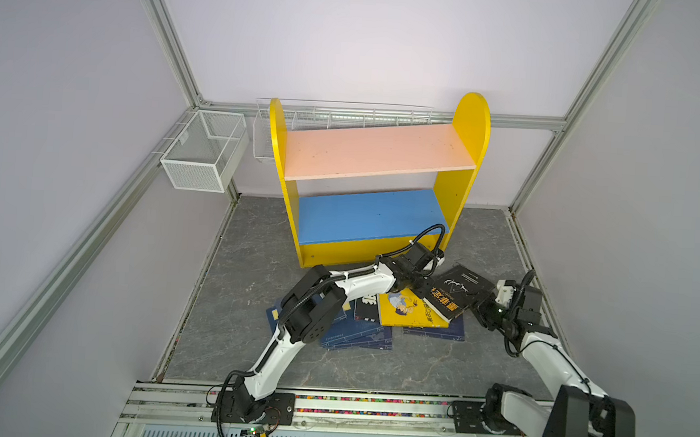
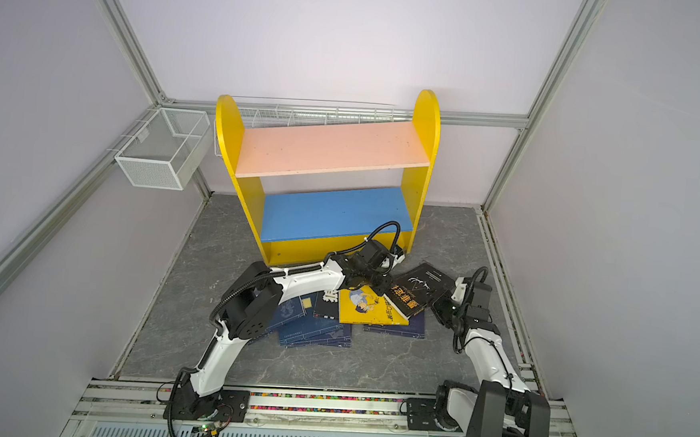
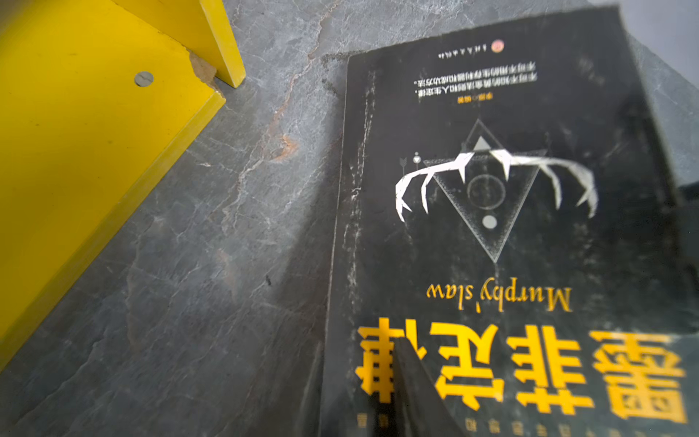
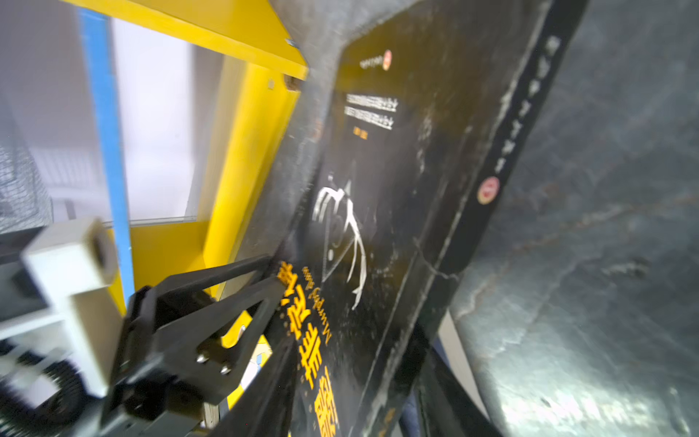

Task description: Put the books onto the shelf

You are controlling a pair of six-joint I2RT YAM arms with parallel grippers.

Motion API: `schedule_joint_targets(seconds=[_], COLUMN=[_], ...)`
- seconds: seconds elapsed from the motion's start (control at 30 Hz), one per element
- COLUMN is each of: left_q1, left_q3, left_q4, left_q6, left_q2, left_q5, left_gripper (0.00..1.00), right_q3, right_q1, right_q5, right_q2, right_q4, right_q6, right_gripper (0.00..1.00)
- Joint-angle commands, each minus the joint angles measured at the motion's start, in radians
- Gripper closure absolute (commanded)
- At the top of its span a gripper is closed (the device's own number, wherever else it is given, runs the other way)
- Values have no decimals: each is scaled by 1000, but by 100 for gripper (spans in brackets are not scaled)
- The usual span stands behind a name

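Note:
A thick black book [image 1: 458, 290] [image 2: 417, 288] with yellow characters lies tilted across a yellow book [image 1: 405, 312] on a pile of navy books [image 1: 357, 336] in front of the shelf [image 1: 470, 127]. My left gripper [image 1: 425, 293] [image 4: 276, 276] is shut on its left corner, and one finger [image 3: 416, 393] lies on the cover [image 3: 491, 208]. My right gripper [image 1: 480, 304] [image 4: 359, 408] straddles the book's spine side, open, with a small gap at one finger. A second black book [image 1: 365, 308] shows partly under the left arm. Both shelf boards, pink [image 1: 377, 150] and blue [image 1: 365, 216], are bare.
A white mesh basket [image 1: 202, 156] hangs on the left wall and a long wire basket [image 1: 338, 114] sits behind the shelf. The floor is grey stone [image 1: 372, 366]. The shelf's yellow base [image 3: 75, 151] stands close to the left gripper. A metal rail [image 1: 521, 246] runs along the right side.

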Motion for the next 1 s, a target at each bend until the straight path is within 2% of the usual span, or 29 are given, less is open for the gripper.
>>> schedule_joint_targets(seconds=[0.0,0.2,0.37,0.5,0.6,0.63,0.73,0.8,0.83,0.9,0.97], left_q1=[-20,-20,-19,-6,23,38,77,96,100,113,119], left_q3=[-36,-49,-84,-165,-251,-297,-421,-512,-543,-598,-640], left_q4=[-49,-30,4,93,167,198,212,161,122,24,-42], left_q6=[5,8,8,-19,-83,-127,-295,-441,-491,-578,-642], left_q2=[10,3,-19,-138,-288,-349,-514,-619,-656,-728,-777], left_q5=[81,106,108,37,-46,-101,-329,-553,-630,-754,-818], left_gripper=[70,70,70,70,65,60,59,56,55,54,54], right_q3=[18,12,11,33,59,70,101,124,135,165,204], right_q1=[36,78,86,89,98,107,154,211,238,302,366], right_q5=[-35,-30,-6,-3,-22,-37,-76,-71,-59,-29,-8], right_q2=[-2,72,76,-22,-125,-164,-246,-282,-289,-274,-222], right_q4=[60,150,154,70,7,-9,-24,-15,-6,38,97], right_q6=[2,34,27,-17,-47,-55,-60,-57,-56,-43,-30], right_gripper=[54,69,92,94,94,94,94,94,94,94,94])
